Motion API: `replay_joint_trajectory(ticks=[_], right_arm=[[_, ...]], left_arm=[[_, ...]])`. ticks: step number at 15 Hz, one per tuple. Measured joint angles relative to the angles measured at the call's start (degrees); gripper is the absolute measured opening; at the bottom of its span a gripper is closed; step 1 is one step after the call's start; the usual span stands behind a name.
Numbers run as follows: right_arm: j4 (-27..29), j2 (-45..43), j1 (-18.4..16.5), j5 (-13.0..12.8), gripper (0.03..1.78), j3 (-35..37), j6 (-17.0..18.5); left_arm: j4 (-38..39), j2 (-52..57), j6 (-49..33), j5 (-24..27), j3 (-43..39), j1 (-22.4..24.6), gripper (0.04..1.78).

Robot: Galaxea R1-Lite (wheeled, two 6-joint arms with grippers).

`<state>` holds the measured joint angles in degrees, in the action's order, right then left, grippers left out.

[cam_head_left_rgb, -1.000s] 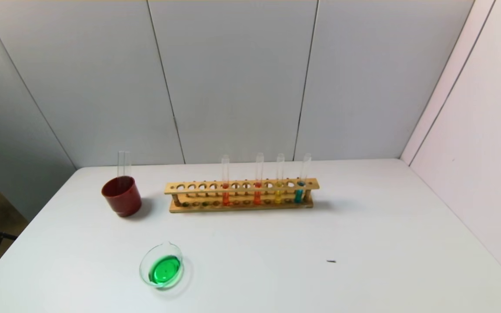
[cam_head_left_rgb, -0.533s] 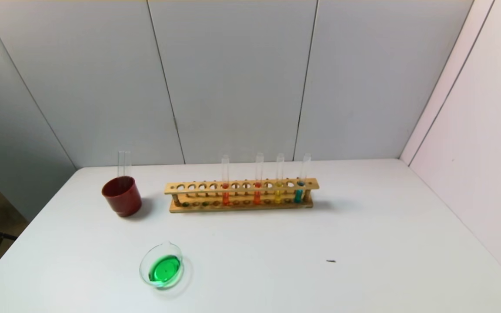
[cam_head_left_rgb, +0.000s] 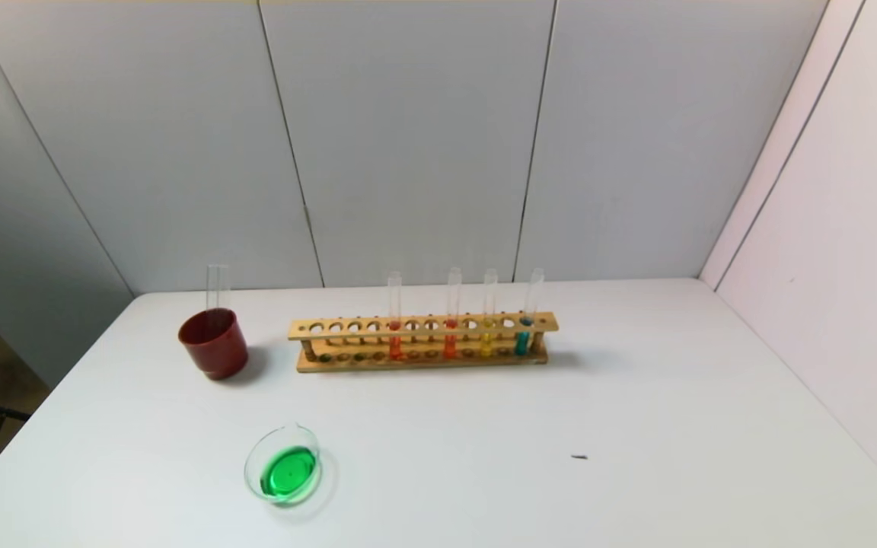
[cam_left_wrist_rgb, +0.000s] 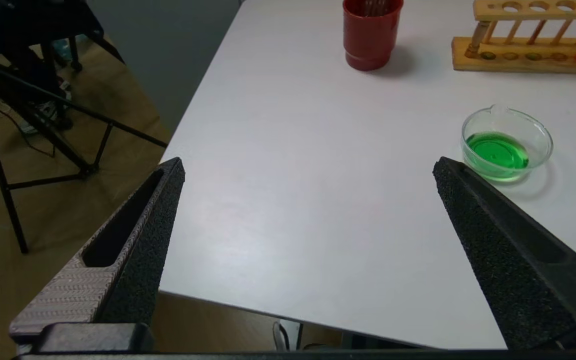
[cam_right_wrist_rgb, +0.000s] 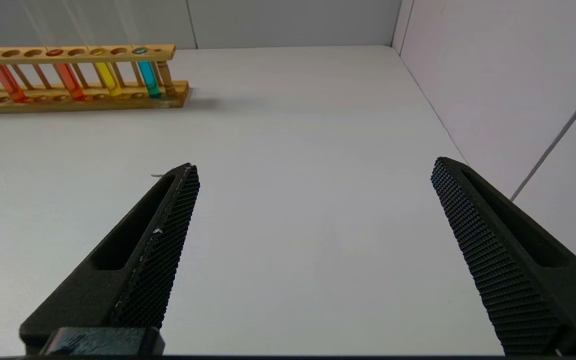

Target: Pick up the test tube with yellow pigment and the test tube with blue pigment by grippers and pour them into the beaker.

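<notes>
My left gripper [cam_left_wrist_rgb: 308,170] hangs low over the near left corner of the table [cam_head_left_rgb: 636,396], fingers spread wide with nothing between them. My right gripper [cam_right_wrist_rgb: 315,167] sits the same way over the near right side, also spread wide and holding nothing. Neither arm shows in the head view.

From my left gripper, the beaker [cam_left_wrist_rgb: 506,143] stands at about 1 o'clock, close by, holding green liquid. Farther on at 12 o'clock is the red cup [cam_left_wrist_rgb: 372,31] with a clear tube in it.

From my right gripper, the wooden rack [cam_right_wrist_rgb: 75,80] lies well apart at 10 o'clock. In it stand the test tube with yellow pigment [cam_right_wrist_rgb: 108,77] and, just beside it toward the rack's right end, the test tube with blue pigment [cam_right_wrist_rgb: 149,77], both upright in their holes.
</notes>
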<state>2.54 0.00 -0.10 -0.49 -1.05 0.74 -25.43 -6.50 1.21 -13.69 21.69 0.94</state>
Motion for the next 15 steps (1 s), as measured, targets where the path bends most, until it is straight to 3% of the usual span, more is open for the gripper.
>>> replay_joint_trajectory(ticks=[7, 15], right_arm=[[0.00, 0.00, 0.00, -0.02, 1.70, 0.00, 0.00], [-0.01, 0.00, 0.00, 0.00, 1.70, 0.01, 0.02]], left_arm=[[14.52, 6.34, 0.74, 13.25, -16.02, -0.50, 1.75], [17.82, 6.61, -1.11, 13.90, -18.41, -0.69, 1.75]])
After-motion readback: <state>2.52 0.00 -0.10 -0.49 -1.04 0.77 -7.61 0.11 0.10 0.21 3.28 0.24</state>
